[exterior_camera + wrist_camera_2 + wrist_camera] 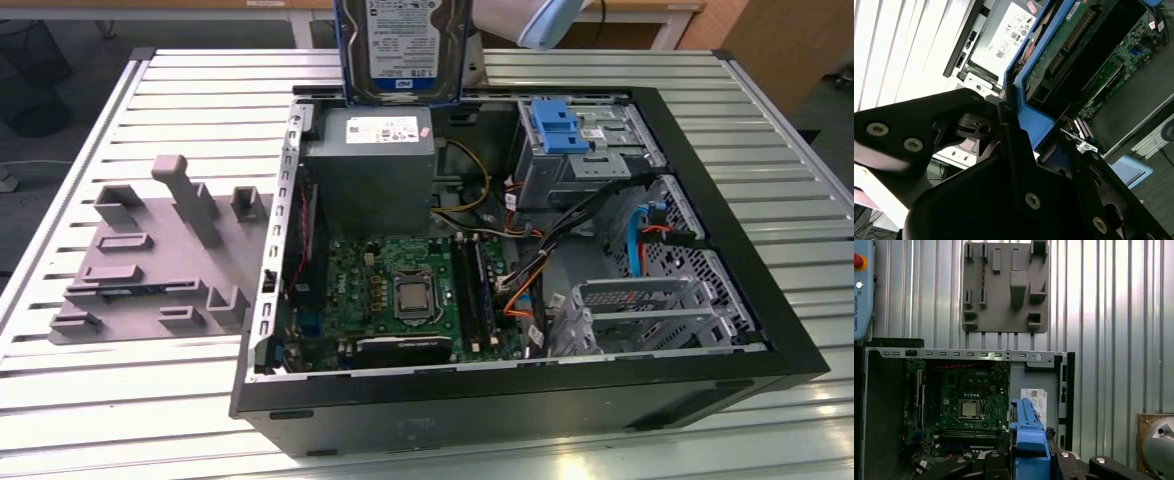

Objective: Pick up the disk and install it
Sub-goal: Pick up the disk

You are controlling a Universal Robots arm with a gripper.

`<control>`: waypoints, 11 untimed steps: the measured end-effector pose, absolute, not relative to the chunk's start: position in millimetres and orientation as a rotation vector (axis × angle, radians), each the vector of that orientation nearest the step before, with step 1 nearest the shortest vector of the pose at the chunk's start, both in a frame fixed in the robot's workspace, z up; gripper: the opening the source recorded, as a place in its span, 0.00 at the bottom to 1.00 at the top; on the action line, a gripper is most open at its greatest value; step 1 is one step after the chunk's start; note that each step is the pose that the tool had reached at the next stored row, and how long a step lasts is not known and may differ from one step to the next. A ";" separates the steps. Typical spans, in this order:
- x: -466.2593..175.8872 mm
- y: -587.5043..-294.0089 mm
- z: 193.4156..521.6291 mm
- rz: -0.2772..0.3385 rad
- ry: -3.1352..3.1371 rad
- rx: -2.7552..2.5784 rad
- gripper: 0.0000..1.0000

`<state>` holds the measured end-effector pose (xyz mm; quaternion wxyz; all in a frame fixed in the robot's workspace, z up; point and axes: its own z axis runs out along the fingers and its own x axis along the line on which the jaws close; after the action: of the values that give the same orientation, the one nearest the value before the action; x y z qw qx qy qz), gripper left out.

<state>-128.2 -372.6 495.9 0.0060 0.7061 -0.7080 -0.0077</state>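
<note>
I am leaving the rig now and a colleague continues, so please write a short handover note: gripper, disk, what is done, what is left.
Gripper: shut on the disk, clamped on its blue bracket.
Disk: held upright in the air above the open computer case, over the power supply.
Grey fixture block: on the table beside the case, on the exterior view's left.
Done: pick-up.
Left: installing; the disk is not yet seated inside the case.

Bright, even overhead light. Glare washes out the slatted table [889, 45] in the second wrist view; the case [534, 405] interior is shadowed.
</note>
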 end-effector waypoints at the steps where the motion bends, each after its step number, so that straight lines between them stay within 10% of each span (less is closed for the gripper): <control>1: -128.1 -372.6 495.9 -0.024 -2.216 2.210 0.36; 11: -128.1 -386.8 495.9 -0.024 -2.221 2.205 0.36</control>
<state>-128.1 -386.8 495.9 0.0060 0.7045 -0.7096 -0.0077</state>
